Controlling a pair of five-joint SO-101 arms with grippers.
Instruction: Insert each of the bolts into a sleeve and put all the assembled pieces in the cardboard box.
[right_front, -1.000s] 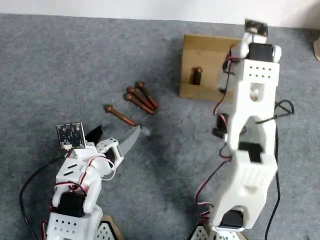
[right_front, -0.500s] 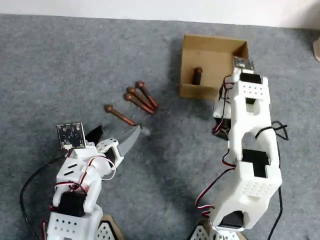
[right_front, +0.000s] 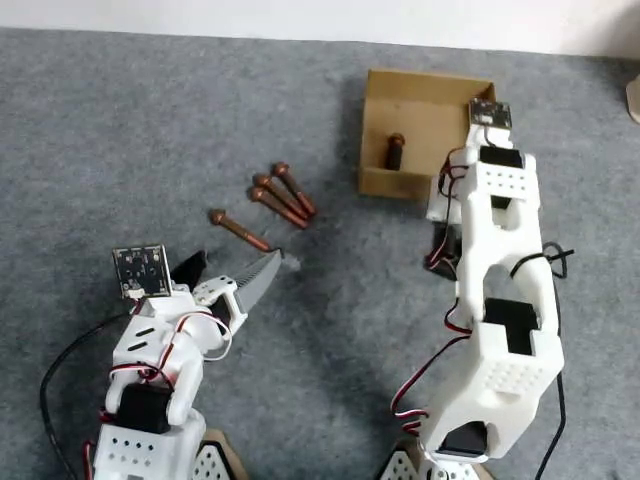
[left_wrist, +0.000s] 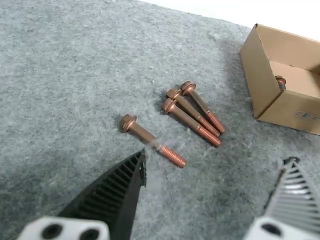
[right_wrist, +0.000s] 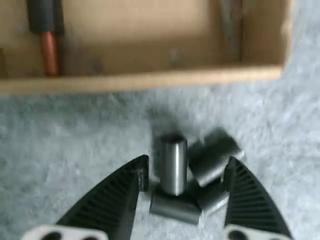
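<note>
Right wrist view looks down between the fingers of the right gripper (right_wrist: 187, 165), which are spread apart with nothing gripped. A small heap of dark sleeves (right_wrist: 192, 177) sits right in that gap, on the grey carpet (right_wrist: 75, 130) just outside the near wall of the cardboard box (right_wrist: 150, 80). One sleeve (right_wrist: 173, 162) points its open end toward the box, its long axis running along the line of the fingers rather than across them. Whether it stands or leans on the others I cannot tell. The rest lie crosswise and touch one another, so closing here looks likely to catch more than one. Inside the box one assembled piece (right_wrist: 47, 30) already lies against the wall.

The left gripper (left_wrist: 216, 165) is also open and empty. A single bolt (left_wrist: 152, 140) lies just ahead of its dark finger, head away and threaded end toward the gripper, slanting across the opening. Three more bolts (left_wrist: 195, 112) lie side by side, nearly touching, farther on toward the box.

So the split is plain: the right arm is much nearer the sleeves and the left arm nearer the bolts. The next pick seems to turn on the right gripper singling out the sleeve between its fingers, squeezing across its width.
</note>
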